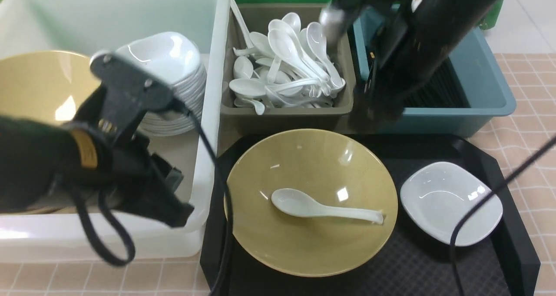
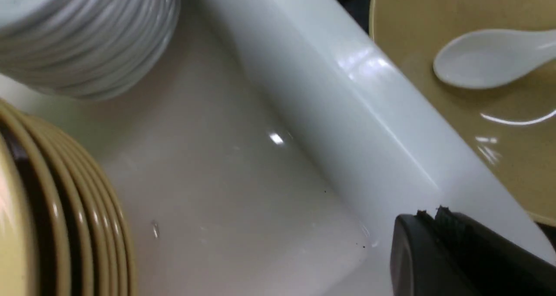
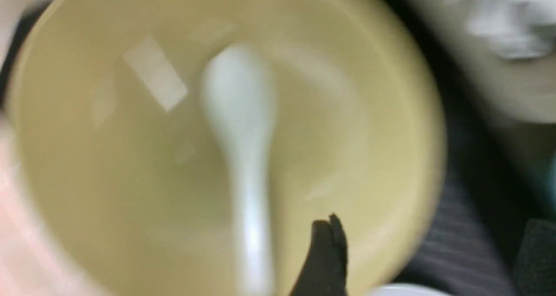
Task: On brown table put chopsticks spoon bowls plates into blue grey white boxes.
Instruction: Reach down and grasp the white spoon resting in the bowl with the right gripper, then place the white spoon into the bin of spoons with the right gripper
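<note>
A yellow bowl (image 1: 312,165) sits on the black tray (image 1: 434,265) with a white spoon (image 1: 321,207) lying in it. A white plate (image 1: 451,202) is on the tray to its right. My left gripper (image 1: 176,211) is shut and empty, inside the white tub (image 1: 217,70) at its near right corner; the left wrist view shows it (image 2: 430,215) by the tub wall (image 2: 347,113). My right gripper (image 1: 373,109), blurred, hangs at the blue box's (image 1: 482,83) front wall. In the right wrist view it (image 3: 432,244) is open and empty over the bowl's (image 3: 108,157) edge and spoon (image 3: 241,113).
The tub holds a stack of yellow bowls (image 1: 39,83) and a stack of white plates (image 1: 173,61). The grey box (image 1: 282,118) is full of spoons. Black chopsticks (image 1: 434,91) lie in the blue box. Pink gridded table (image 1: 530,126) shows at the right. Cables cross the tray.
</note>
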`<state>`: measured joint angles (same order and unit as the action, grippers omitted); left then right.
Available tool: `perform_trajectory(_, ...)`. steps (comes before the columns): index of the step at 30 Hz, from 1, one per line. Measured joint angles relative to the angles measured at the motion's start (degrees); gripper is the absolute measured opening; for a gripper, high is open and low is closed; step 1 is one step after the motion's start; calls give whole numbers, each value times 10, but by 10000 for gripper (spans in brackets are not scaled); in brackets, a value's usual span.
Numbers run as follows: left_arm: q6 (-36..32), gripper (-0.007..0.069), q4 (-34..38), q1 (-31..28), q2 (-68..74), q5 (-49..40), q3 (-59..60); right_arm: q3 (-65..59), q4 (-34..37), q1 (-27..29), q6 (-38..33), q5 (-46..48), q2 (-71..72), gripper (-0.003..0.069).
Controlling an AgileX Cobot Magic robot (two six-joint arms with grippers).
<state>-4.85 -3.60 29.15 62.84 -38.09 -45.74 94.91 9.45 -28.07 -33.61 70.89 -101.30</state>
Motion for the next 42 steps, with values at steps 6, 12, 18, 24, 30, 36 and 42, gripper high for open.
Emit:
perform_trajectory(6,0,1,25,0,-9,71,19,-79,1,-64,-106,-12,-22,575)
perform_trajectory(12,0,1,28,0,-9,93,20,-82,-4,-79,-145,-58,-81,575)
perform_trajectory(18,0,1,28,0,-8,95,20,-82,-23,-79,-147,-79,-135,536)
perform_trajectory(24,28,1,52,0,20,76,7,-70,-25,-80,-148,-72,-139,208)
perform_trajectory(30,31,1,87,-44,61,20,-62,2,-32,-79,-136,-58,-139,170)
perform_trajectory(36,-64,1,175,-148,95,-4,-127,149,-42,-45,-66,-131,-135,170)
perform_trajectory(42,-143,1,269,-168,112,19,-145,199,-43,-4,93,-330,-169,170)
